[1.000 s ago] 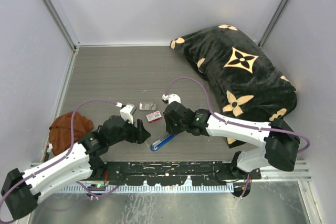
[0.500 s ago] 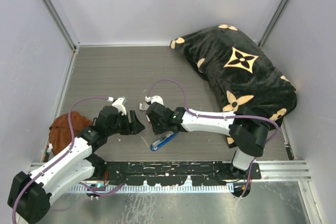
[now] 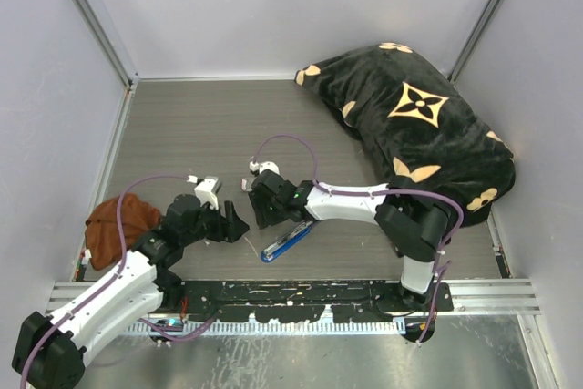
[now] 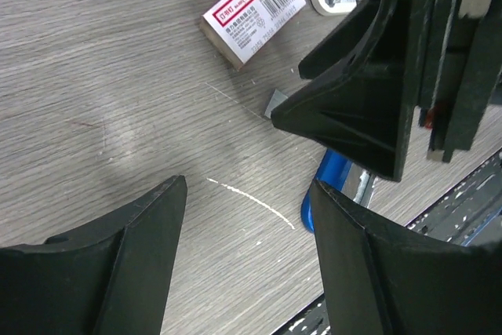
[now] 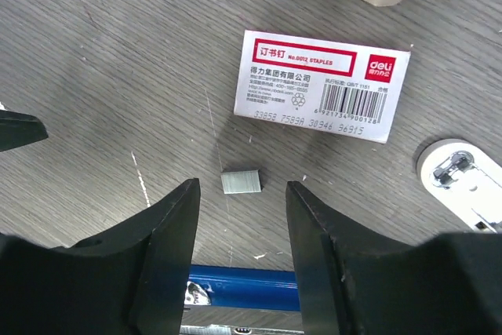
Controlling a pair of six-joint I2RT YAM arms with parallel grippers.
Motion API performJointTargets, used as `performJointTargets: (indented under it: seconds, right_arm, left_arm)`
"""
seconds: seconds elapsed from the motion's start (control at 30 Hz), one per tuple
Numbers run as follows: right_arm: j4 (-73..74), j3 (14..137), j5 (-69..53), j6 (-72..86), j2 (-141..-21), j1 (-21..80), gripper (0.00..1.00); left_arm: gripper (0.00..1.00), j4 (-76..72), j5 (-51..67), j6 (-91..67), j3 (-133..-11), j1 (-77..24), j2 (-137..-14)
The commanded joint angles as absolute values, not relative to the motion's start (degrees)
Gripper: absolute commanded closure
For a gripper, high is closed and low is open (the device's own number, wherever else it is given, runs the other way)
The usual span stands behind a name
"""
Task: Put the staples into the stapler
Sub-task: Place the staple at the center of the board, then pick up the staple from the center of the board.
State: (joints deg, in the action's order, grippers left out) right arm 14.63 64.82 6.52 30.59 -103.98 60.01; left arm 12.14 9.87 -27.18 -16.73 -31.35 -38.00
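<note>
My right pincer [image 5: 240, 202] is spread open and empty, right over the staples [image 5: 241, 182]. The little grey block sits on the tabletop [image 5: 94, 52] between my fingers, long axis running finger to finger, so I'd be pinching its ends. The blue stapler [image 5: 243, 288] lies just wrist-side of it, parallel. My left pincer [image 4: 247, 186] is open too and farther off. The cardboard box [image 5: 320, 84] reads "No.0012 STAPLES", with a deli logo.

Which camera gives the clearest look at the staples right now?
Right wrist: the staples lie unobstructed on the table, seen close from above. The left wrist view shows only a grey corner behind the right arm. In the top view they cannot be made out beside that arm.
</note>
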Motion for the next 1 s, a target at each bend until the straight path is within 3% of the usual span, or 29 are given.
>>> performJointTargets:
  seconds: [0.0,0.3,0.5,0.97]
  right_arm:
    - [10.3,62.4,3.7,29.6,-98.4,58.3,0.43]
    - [10.3,53.9,0.1,28.8,-86.9,51.2,0.43]
    - [10.2,48.9,-2.0,28.6,-80.5,45.9,0.45]
    - [7.1,46.6,-5.3,30.1,-77.2,44.7,0.48]
  left_arm:
    - [0.35,2.8,13.7,-23.7,-15.2,-31.0,-37.9]
    - [0.5,-6.4,16.0,-21.4,-17.3,-34.3,-50.9]
    - [0.51,-5.7,7.5,-15.1,-22.6,-44.2,-60.8]
    - [0.53,-8.7,2.5,-9.9,-25.7,-45.8,-69.8]
